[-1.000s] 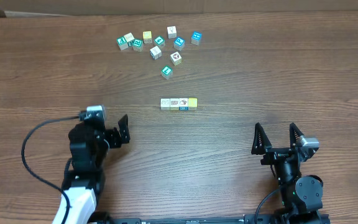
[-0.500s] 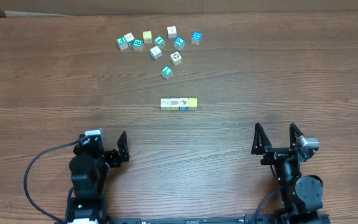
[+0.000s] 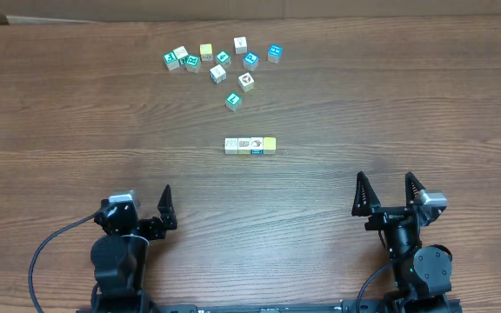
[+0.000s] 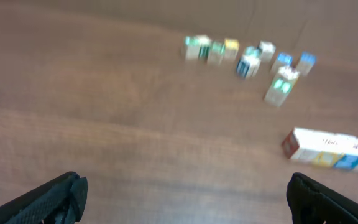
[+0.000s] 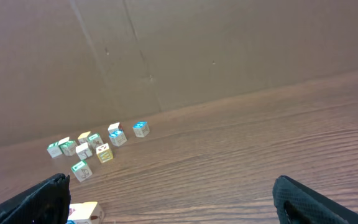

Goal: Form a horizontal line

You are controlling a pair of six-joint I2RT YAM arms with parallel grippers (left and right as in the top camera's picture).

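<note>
A short row of small picture blocks (image 3: 250, 145) lies side by side at the table's middle; it also shows blurred in the left wrist view (image 4: 331, 149) and partly in the right wrist view (image 5: 84, 213). Several loose blocks (image 3: 222, 63) lie scattered at the back; they also show in the left wrist view (image 4: 247, 57) and the right wrist view (image 5: 95, 146). My left gripper (image 3: 143, 209) is open and empty near the front left edge. My right gripper (image 3: 387, 193) is open and empty near the front right edge.
A cardboard wall (image 5: 179, 56) stands behind the wooden table (image 3: 390, 104). A black cable (image 3: 46, 252) loops by the left arm.
My left arm has drawn back toward the front edge, away from the row of blocks. The right arm and the blocks have not moved.
</note>
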